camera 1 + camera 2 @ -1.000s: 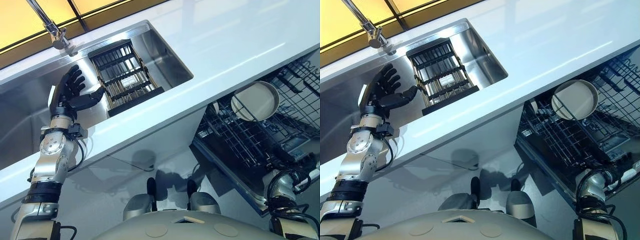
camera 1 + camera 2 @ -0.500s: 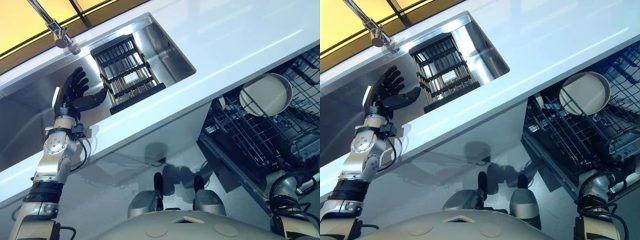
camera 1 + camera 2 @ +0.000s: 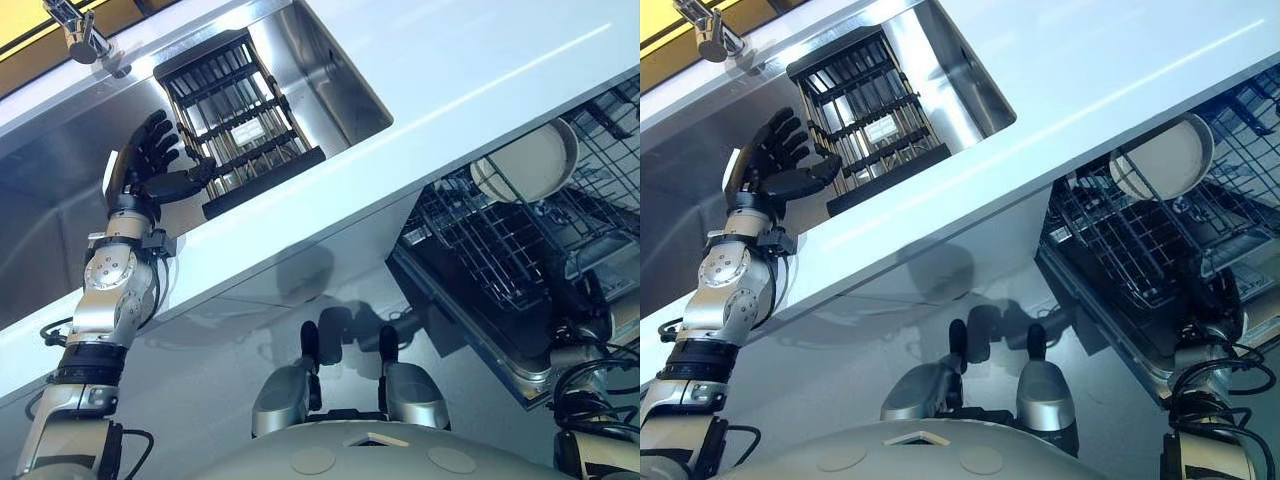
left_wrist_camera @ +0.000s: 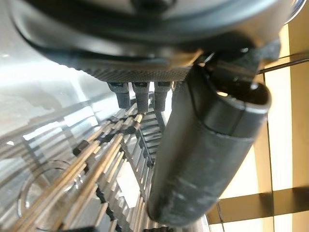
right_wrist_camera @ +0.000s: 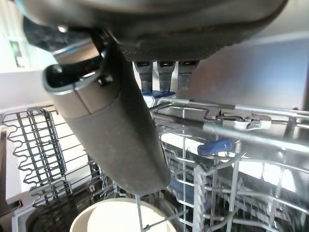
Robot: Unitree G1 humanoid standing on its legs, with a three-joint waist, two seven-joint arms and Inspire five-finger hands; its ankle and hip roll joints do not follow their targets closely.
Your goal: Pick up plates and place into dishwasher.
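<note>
A cream plate (image 3: 527, 162) lies nearly flat in the pulled-out dishwasher rack (image 3: 478, 262); it shows low in the right wrist view too (image 5: 120, 215). My right hand (image 3: 1212, 296) hangs by the rack's front edge, open, with nothing in it; its thumb (image 5: 111, 125) is straight. My left hand (image 3: 148, 168) is raised over the sink (image 3: 60, 190), open, fingers spread. Its thumb (image 4: 203, 154) reaches to the left edge of the black dish rack (image 3: 235, 125) in the sink. I see no plate among that rack's tines (image 4: 96, 159).
A white countertop (image 3: 450, 60) runs between the sink and the open dishwasher below it. A chrome faucet (image 3: 85, 35) stands behind the sink at the upper left. The dishwasher's wire rack sticks out into the floor space at the right.
The camera has shifted, so the whole scene sits differently. My left hand has edged closer to the dish rack. My right hand has moved beside the dishwasher rack's front.
</note>
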